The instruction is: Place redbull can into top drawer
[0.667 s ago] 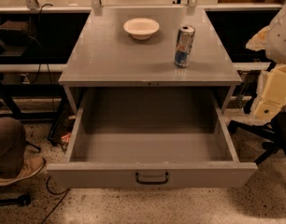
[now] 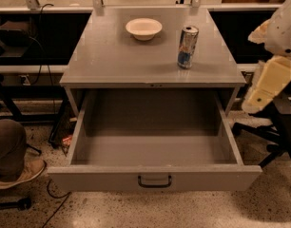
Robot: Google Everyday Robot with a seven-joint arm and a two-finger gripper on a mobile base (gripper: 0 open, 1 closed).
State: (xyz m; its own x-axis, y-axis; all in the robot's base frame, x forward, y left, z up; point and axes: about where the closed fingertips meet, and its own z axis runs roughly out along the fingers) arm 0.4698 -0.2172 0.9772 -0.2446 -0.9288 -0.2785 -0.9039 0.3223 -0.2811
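Observation:
The redbull can (image 2: 187,46) stands upright on the grey cabinet top (image 2: 112,56), near its right front part. The top drawer (image 2: 155,177) is pulled fully out below it and holds nothing; its dark bail handle (image 2: 155,181) is at the centre of the front panel. My gripper (image 2: 262,91), the cream-coloured end of the arm, hangs at the right edge of the view. It is beside the cabinet's right front corner, apart from the can and higher than the cabinet top.
A shallow white bowl (image 2: 143,28) sits at the back of the cabinet top, left of the can. A person's leg and shoe (image 2: 17,167) are on the floor at the left. Dark chair legs (image 2: 269,137) stand at the right below my arm.
My arm's cream end has shifted slightly left and up, towards the cabinet. The can, bowl and drawer have not moved.

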